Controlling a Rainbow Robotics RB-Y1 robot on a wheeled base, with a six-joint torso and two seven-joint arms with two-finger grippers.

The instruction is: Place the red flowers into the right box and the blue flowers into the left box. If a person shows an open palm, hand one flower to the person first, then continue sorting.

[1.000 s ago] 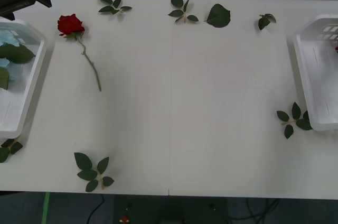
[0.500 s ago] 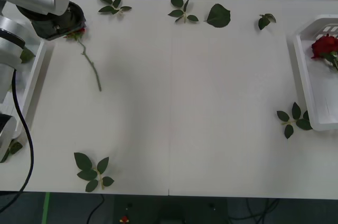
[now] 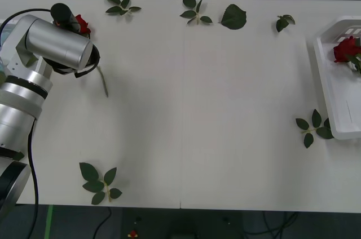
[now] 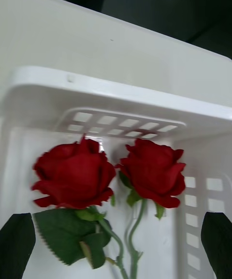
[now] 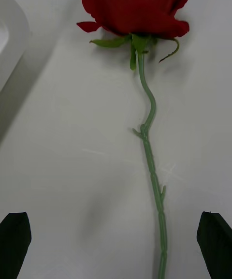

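The left end effector (image 5: 116, 240) hangs with its black fingers spread wide over the far left of the white bench (image 3: 214, 109), straddling the thin green stem of a red rose (image 5: 135, 1) that lies flat on the surface, bud pointing toward the far edge. Nothing is pinched yet. The stem is slender, kinked and low against the bench, so a closing grip could scrape the surface, skid off the stem or roll it aside; a hold this far from the heavy bud would likely let the flower droop and swing during the long carry across to the right box (image 3: 324, 75). The corner of the left box (image 5: 7, 42) sits just beside the rose, and the arm could nudge it on descent. Far across the bench, the right end effector (image 4: 116, 240), also spread and empty, hovers over the right box, where two red roses (image 4: 75, 172) already lie side by side. Loose leaf sprigs (image 3: 100, 181) dot the bench and might be swept along.
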